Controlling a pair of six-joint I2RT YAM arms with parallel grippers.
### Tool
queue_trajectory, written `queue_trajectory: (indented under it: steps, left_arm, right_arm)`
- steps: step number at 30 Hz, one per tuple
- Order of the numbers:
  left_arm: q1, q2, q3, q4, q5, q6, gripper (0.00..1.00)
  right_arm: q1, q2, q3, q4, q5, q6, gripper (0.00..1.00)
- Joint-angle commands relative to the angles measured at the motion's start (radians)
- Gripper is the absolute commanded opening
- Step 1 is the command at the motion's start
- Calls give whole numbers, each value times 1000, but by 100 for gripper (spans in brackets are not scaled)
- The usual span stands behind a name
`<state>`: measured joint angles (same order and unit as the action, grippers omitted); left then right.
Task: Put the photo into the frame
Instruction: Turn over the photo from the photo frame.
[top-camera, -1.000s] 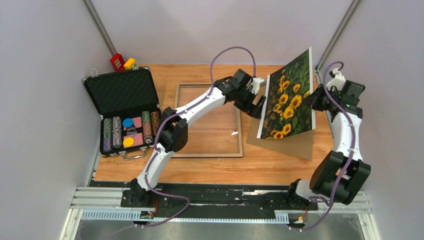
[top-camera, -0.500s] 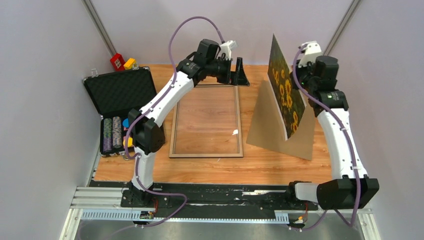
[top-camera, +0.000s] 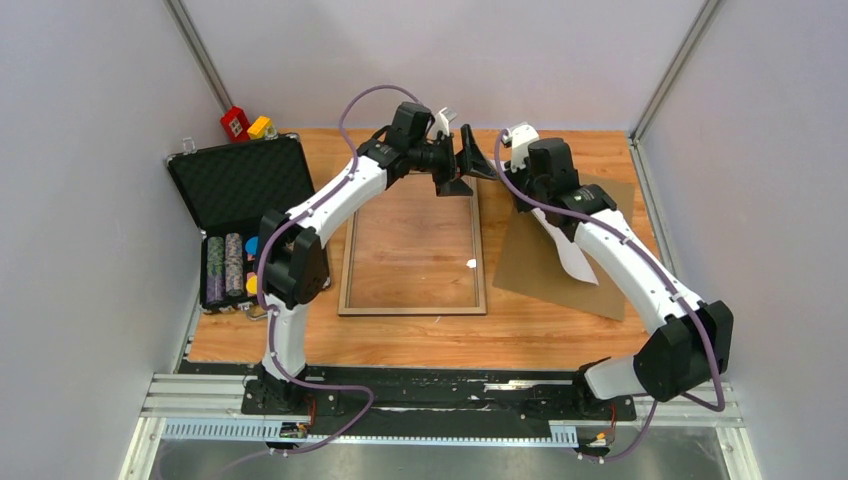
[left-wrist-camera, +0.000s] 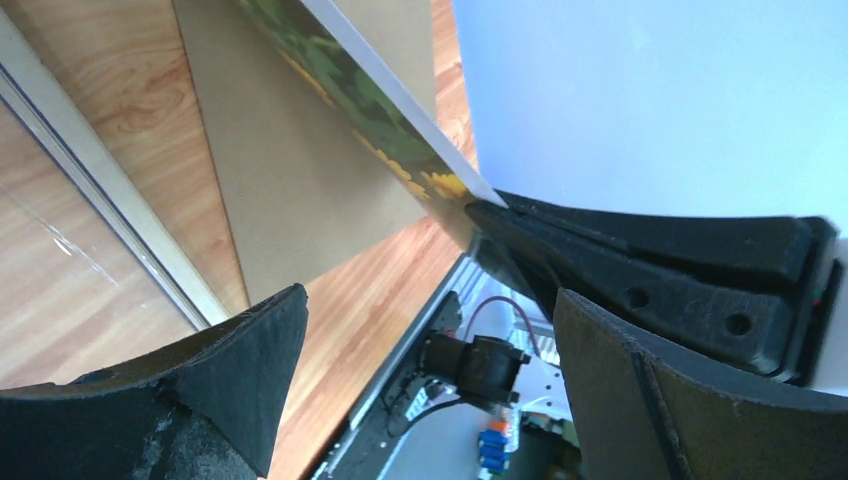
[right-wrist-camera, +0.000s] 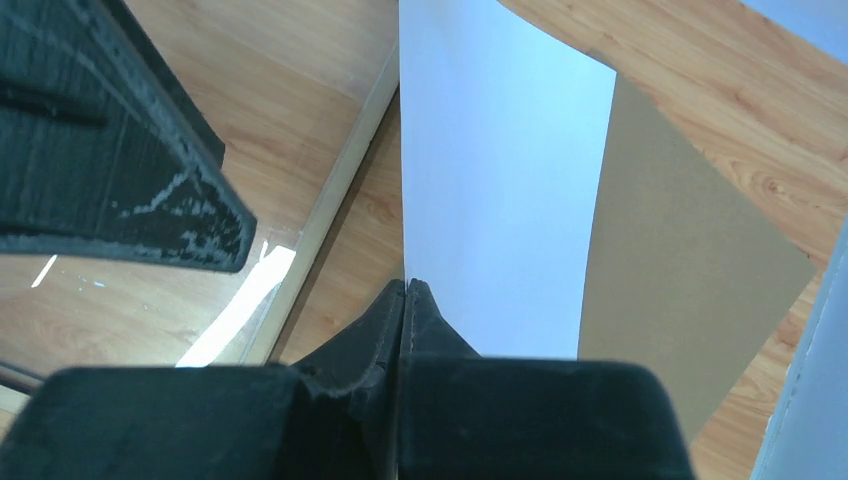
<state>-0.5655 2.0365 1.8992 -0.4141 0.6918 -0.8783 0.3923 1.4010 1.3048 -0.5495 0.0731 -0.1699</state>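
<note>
Sunflower photo (left-wrist-camera: 345, 92) aloft, steeply tilted, tan frame (top-camera: 412, 311) lying flat

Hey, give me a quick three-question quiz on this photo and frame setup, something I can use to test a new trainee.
1. True or false: the frame lies flat on the table, the photo not yet in it.
2. Which claw is shut on the photo? A. left B. right C. neither
3. Fill in: the brown backing panel lies on the robot's ___ side of the frame.
Key: 1 true; 2 B, the right claw; 3 right.
</note>
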Motion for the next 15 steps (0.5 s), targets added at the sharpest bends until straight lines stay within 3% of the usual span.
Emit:
queue_trajectory:
  steps: [1, 15]
  left_arm:
    - [10, -22, 11, 90, 13, -126, 100]
    - [15, 107, -28, 167, 8, -318, 99]
  right_arm:
    - [16, -5, -10, 22, 28, 27, 0]
    - [22, 9, -88, 65, -56, 119, 0]
